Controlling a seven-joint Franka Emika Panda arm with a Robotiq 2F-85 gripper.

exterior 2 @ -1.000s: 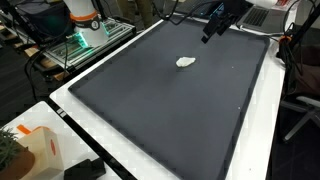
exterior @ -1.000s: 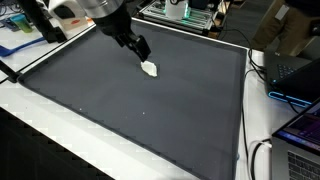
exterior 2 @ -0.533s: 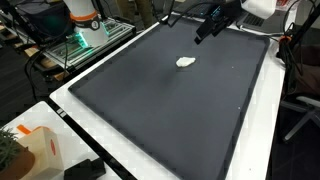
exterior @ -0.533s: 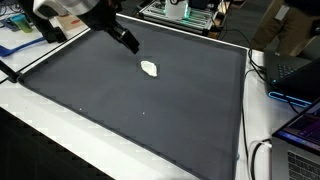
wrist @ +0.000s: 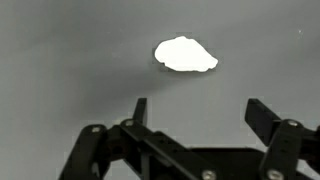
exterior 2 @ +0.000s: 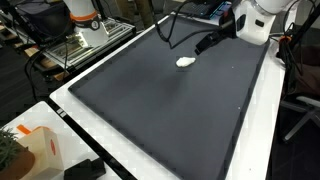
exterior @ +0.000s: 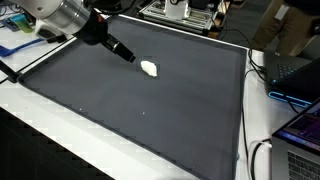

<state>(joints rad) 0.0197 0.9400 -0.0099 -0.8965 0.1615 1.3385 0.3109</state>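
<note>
A small white lump (exterior: 150,68) lies on the dark grey mat (exterior: 130,110) toward its far side; it also shows in the exterior view (exterior 2: 185,62) and in the wrist view (wrist: 185,54). My gripper (exterior: 128,56) hangs well above the mat just beside the lump, apart from it. It also shows in the exterior view (exterior 2: 200,48). In the wrist view the gripper (wrist: 200,112) is open and empty, with the lump lying beyond the fingertips.
The mat (exterior 2: 170,110) covers a white-edged table. A laptop (exterior: 300,70) and cables sit at one side. A green-lit rack (exterior 2: 85,40) and an orange and white container (exterior 2: 35,150) stand past other edges.
The arm has shifted only a little beside the lump. The lump has not moved.
</note>
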